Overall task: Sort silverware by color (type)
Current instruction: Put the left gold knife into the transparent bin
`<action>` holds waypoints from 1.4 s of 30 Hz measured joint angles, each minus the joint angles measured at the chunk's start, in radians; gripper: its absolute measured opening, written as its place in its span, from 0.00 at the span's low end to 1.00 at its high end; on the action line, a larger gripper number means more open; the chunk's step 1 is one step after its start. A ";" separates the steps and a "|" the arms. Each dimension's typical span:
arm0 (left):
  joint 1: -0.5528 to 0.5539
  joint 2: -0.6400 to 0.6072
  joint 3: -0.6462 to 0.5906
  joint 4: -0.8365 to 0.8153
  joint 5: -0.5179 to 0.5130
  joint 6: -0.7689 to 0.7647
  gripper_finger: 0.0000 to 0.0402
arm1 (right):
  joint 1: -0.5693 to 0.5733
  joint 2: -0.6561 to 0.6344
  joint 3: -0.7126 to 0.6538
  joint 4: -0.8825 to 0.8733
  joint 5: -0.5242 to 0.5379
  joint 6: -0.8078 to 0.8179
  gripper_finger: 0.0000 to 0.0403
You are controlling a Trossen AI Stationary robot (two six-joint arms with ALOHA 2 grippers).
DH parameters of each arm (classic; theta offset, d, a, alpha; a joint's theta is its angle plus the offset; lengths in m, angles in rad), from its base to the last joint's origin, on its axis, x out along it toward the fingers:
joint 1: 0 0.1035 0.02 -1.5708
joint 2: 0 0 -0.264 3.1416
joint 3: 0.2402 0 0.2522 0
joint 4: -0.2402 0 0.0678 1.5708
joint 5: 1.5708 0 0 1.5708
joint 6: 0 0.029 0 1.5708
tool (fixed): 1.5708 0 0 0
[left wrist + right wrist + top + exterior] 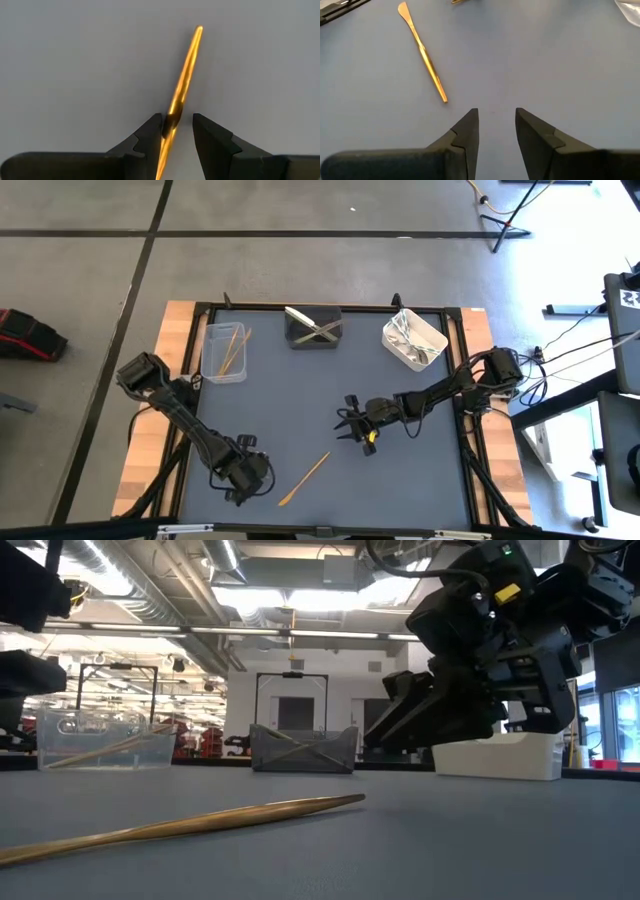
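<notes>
Two copper-gold utensils lie flat on the blue-grey mat near the table's near edge; one also shows in the low view (200,823) and the right wrist view (424,54). My left gripper (245,477) hovers just to its left, open. In the left wrist view the other utensil (182,75) runs between the fingers (177,131), and no touch shows. My right gripper (355,423) is open and empty over the middle of the mat (495,125). The other silverware lies in three tubs along the far edge.
A clear tub (225,352) on the far left holds copper-gold pieces. A dark grey tub (313,327) in the far middle holds pale pieces. A white tub (413,338) on the far right holds silver ones. The table's black frame (465,430) borders the mat.
</notes>
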 joint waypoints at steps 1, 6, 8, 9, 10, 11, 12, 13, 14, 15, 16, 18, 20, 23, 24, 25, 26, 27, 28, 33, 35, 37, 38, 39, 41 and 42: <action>0.000 0.003 0.000 0.000 -0.002 0.000 0.27 | 0.000 0.000 0.000 -0.001 0.000 0.000 0.29; 0.021 0.013 0.000 -0.003 -0.010 -0.006 0.26 | 0.000 0.000 0.000 -0.001 0.000 0.000 0.29; 0.040 0.013 0.000 0.004 0.012 -0.018 0.24 | 0.000 0.000 0.000 -0.001 0.000 0.000 0.29; 0.049 0.013 -0.001 0.004 0.029 -0.017 0.22 | 0.000 0.000 0.000 -0.001 0.000 0.000 0.29; 0.057 0.013 -0.001 0.002 0.042 -0.014 0.20 | 0.000 0.000 0.000 -0.001 0.000 0.000 0.29; 0.064 0.013 -0.001 -0.002 0.050 -0.008 0.17 | 0.000 0.000 0.000 -0.002 0.000 0.000 0.29; 0.070 0.014 -0.001 -0.004 0.056 0.001 0.14 | 0.000 0.000 0.000 -0.003 0.000 0.000 0.29; 0.074 0.014 -0.002 -0.005 0.060 0.009 0.10 | 0.000 0.000 0.000 -0.003 0.000 0.000 0.29; 0.078 0.014 -0.002 -0.005 0.064 0.019 0.07 | 0.000 0.000 0.000 -0.003 0.000 0.000 0.29; 0.081 0.014 -0.002 -0.004 0.065 0.030 0.05 | 0.000 0.000 0.000 -0.003 0.000 0.000 0.29; 0.083 0.014 -0.002 -0.005 0.068 0.039 0.03 | 0.000 0.000 0.000 -0.003 0.000 0.000 0.29; 0.087 0.014 -0.002 -0.004 0.070 0.040 0.04 | 0.000 0.000 0.000 -0.003 0.000 0.000 0.29; 0.089 0.010 -0.003 -0.003 0.071 0.039 0.05 | 0.000 0.000 0.000 -0.003 0.000 0.000 0.29; 0.092 0.005 0.014 -0.023 0.062 0.041 0.06 | 0.000 0.000 0.000 -0.003 0.000 0.000 0.29; 0.092 0.004 0.022 -0.034 0.051 0.045 0.06 | 0.000 0.000 0.000 -0.003 0.000 0.000 0.29; 0.095 0.004 0.033 -0.043 0.022 0.055 0.06 | 0.000 0.000 0.000 -0.003 0.000 0.000 0.29; 0.102 0.000 0.043 -0.053 -0.006 0.066 0.06 | 0.000 0.000 0.000 -0.002 0.000 0.000 0.29; 0.106 -0.009 0.053 -0.058 -0.026 0.071 0.06 | 0.000 0.000 0.000 -0.002 0.000 0.000 0.29; 0.108 -0.022 0.063 -0.056 -0.052 0.078 0.06 | 0.000 0.000 0.000 -0.002 0.000 0.001 0.29; 0.131 -0.105 0.080 -0.060 -0.107 0.117 0.08 | 0.000 0.000 0.000 -0.002 0.000 0.002 0.29; 0.140 -0.158 0.081 -0.071 -0.170 0.127 0.08 | 0.000 0.000 0.000 -0.003 0.000 0.003 0.29; 0.148 -0.217 0.082 -0.108 -0.228 0.135 0.08 | 0.000 0.000 0.000 -0.003 0.000 0.003 0.29; 0.151 -0.245 0.082 -0.129 -0.258 0.141 0.08 | 0.000 0.000 0.000 -0.003 0.000 0.003 0.29; 0.156 -0.278 0.082 -0.145 -0.292 0.143 0.08 | 0.000 0.000 0.000 -0.003 0.000 0.003 0.29; 0.171 -0.343 0.082 -0.184 -0.389 0.156 0.08 | 0.000 0.000 0.000 -0.003 0.000 0.003 0.29; 0.179 -0.376 0.082 -0.207 -0.445 0.167 0.08 | 0.000 0.000 0.000 -0.003 0.000 0.003 0.29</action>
